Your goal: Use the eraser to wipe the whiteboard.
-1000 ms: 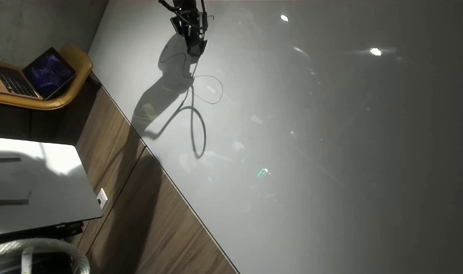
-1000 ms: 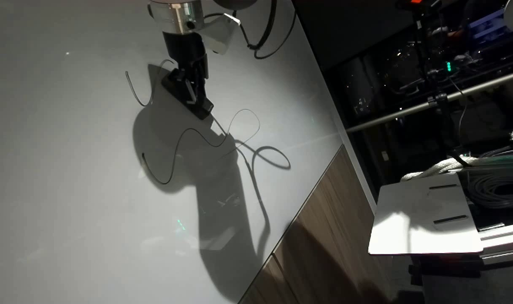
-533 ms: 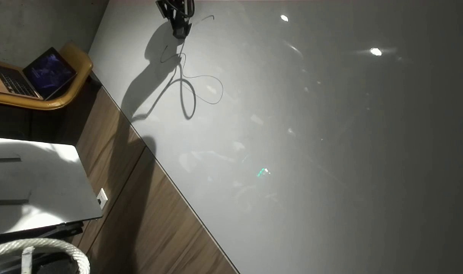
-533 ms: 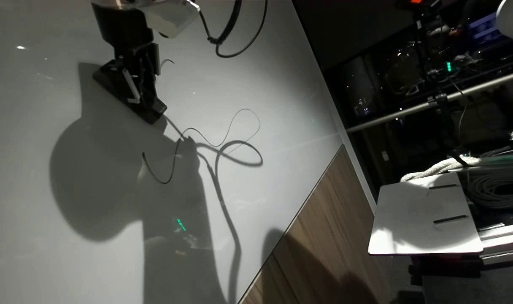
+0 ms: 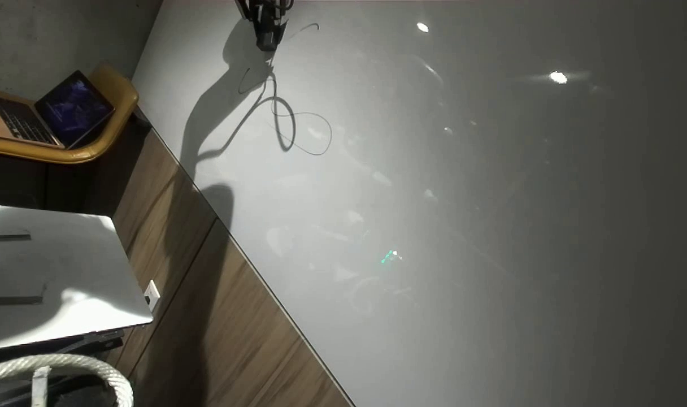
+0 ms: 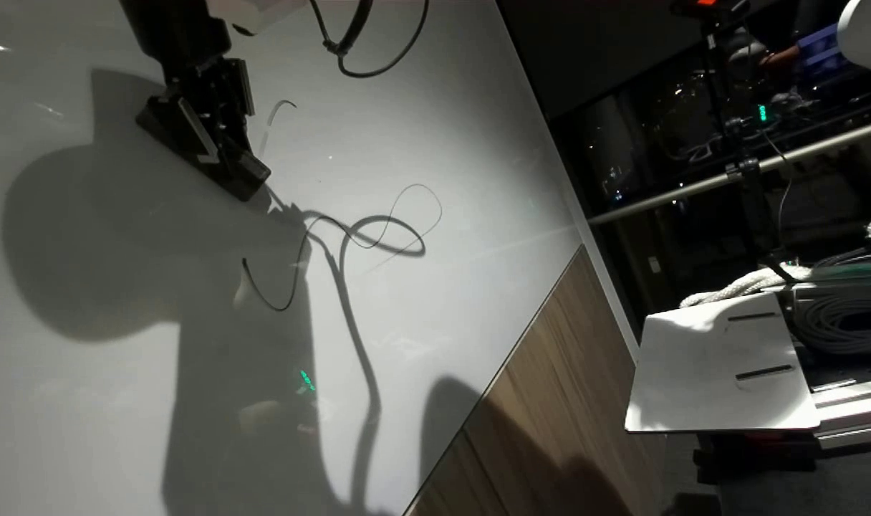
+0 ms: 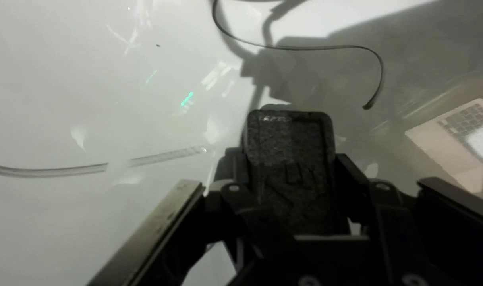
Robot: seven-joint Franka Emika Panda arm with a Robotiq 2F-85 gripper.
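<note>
My claw is pinching the eraser by its long sides; I am judging it light, yielding, best held there.

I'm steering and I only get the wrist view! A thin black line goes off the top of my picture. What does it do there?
Observer: In both exterior views the line curls round into a loop.
Operator: Ooh! And that keyboard on my right, what's it from?
Observer: Maybe a reflection: an exterior view shows an open laptop in what looks like a yellow chair.
Operator: If I go too far with my eraser, what comes after the whiteboard?
Observer: Wood-grain panels run along one edge, in both exterior views.
</note>
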